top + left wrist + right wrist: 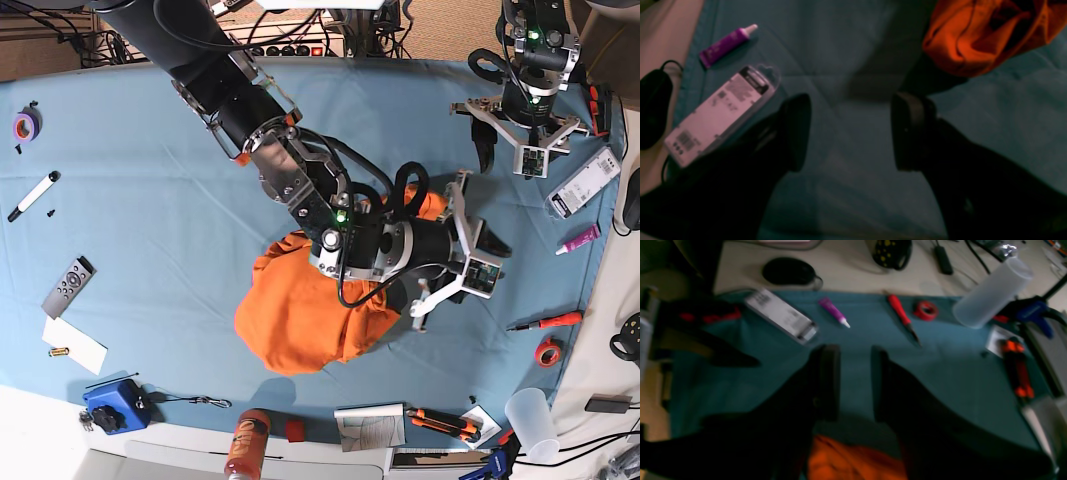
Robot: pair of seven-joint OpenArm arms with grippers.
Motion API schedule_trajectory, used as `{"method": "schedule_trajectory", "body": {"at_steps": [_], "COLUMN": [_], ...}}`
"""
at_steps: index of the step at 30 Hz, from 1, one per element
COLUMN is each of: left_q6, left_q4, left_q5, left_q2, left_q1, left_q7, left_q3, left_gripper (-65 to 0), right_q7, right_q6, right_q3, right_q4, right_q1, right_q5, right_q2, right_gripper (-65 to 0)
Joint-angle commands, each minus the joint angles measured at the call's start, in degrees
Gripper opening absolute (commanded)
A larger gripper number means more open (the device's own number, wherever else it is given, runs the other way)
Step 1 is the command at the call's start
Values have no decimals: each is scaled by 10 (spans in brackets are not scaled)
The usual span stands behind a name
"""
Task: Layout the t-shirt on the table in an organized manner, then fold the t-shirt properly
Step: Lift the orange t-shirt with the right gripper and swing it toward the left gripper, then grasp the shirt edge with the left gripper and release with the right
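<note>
Both pincers are hanging empty while we are viewing the crumpled t-shirt mid-table.
We are seeing one orange heap lying on the teal table; our right gripper is standing narrowly parted above its edge, our left gripper gaping wide beside one purple tube and one blister pack.

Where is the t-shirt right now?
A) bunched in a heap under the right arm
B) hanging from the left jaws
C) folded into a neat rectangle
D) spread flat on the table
A: the t-shirt lies crumpled on the table beneath the right arm, not flat, folded or lifted.
</note>
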Motion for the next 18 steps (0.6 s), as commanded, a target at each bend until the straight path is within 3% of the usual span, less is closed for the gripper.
{"method": "schedule_trajectory", "body": {"at_steps": [1,3,5,7,8,14,18], "left_q6": [-17,-77,-160,-228,-247,-247,-163], "left_q4": [9,9,9,9,9,9,0], "left_q5": [-7,-24,-41,-42,-41,29,114], "left_q2": [-2,-2,-2,-2,-2,-10,-14], "left_q1": [0,0,-2,-5,-8,-39,-72], "left_q7": [-24,-53,-90,-130,-140,-141,-140], "left_q3": [-1,-1,0,0,2,97,200], "left_gripper": [-270,-270,-270,-270,-270,-270,-270], "right_q7": [8,-3,-14,-25,-32,-67,-84], "right_q6": [-15,-45,-63,-64,-64,-64,-64], "right_q3": [18,56,109,172,206,373,427], "right_q4": [10,10,10,10,10,10,10], "right_q1": [18,19,19,19,19,19,17], "right_q5": [-7,-17,-21,-21,-21,-13,5], "right_q2": [-8,-7,-7,-5,-3,50,112], "right_gripper": [-486,-486,-486,-486,-486,-486,-486]}}
